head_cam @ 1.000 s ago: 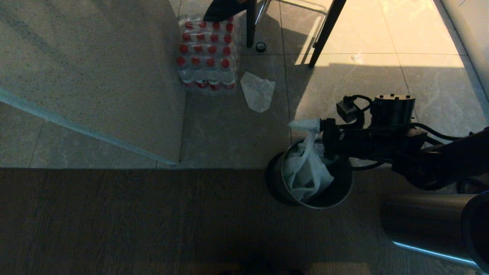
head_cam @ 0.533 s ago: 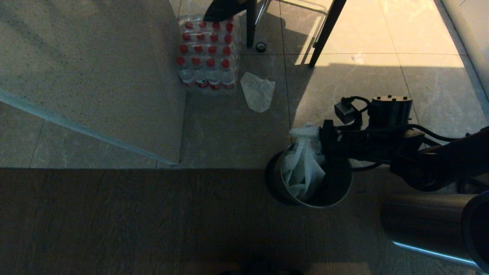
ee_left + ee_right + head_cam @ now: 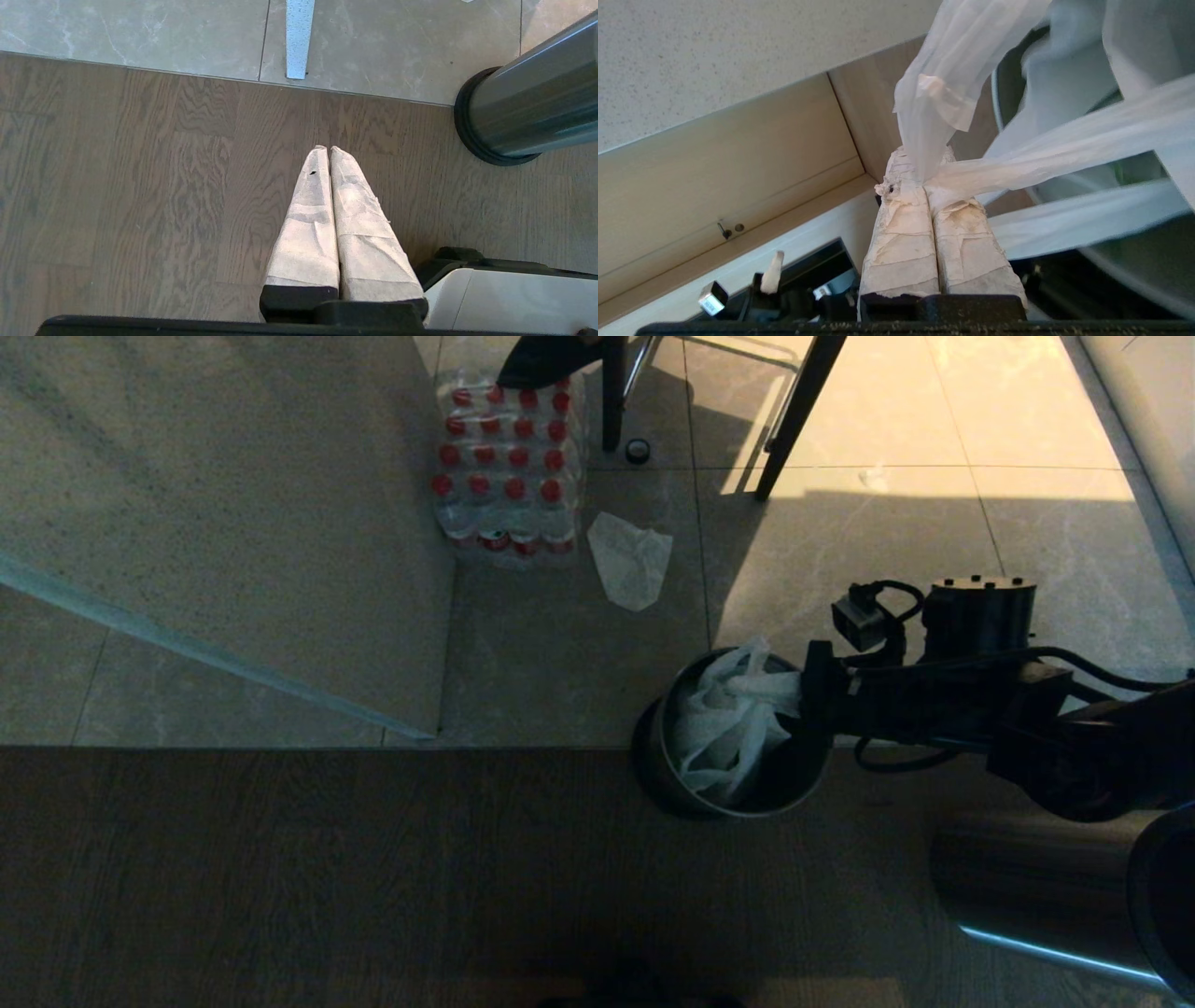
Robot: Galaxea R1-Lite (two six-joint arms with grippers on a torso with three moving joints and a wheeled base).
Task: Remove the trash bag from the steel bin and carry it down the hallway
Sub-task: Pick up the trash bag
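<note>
The steel bin (image 3: pixel 653 765) stands where the wooden floor meets the tiles, with the white trash bag (image 3: pixel 714 728) bunched inside it. My right gripper (image 3: pixel 758 688) reaches over the bin's rim and is shut on a loop handle of the bag. In the right wrist view the taped fingertips (image 3: pixel 906 186) pinch the thin plastic, and the trash bag (image 3: pixel 1041 149) stretches from the right gripper (image 3: pixel 923 181) towards the bin's rim (image 3: pixel 998 98). My left gripper (image 3: pixel 329 149) is parked over the wooden floor, shut and empty. The hallway is out of view.
A pack of red-capped bottles (image 3: pixel 509 467) and a flat white wrapper (image 3: pixel 630 560) lie on the tiles beyond the bin. Dark furniture legs (image 3: pixel 798 420) stand further back. A speckled wall block (image 3: pixel 233 523) fills the left. A large steel cylinder (image 3: pixel 1036 887) is close at the right.
The right gripper has closed on the bag's handle and drawn back towards me. The bin has shifted a little to the left and further away, and the bag is bunched up.
</note>
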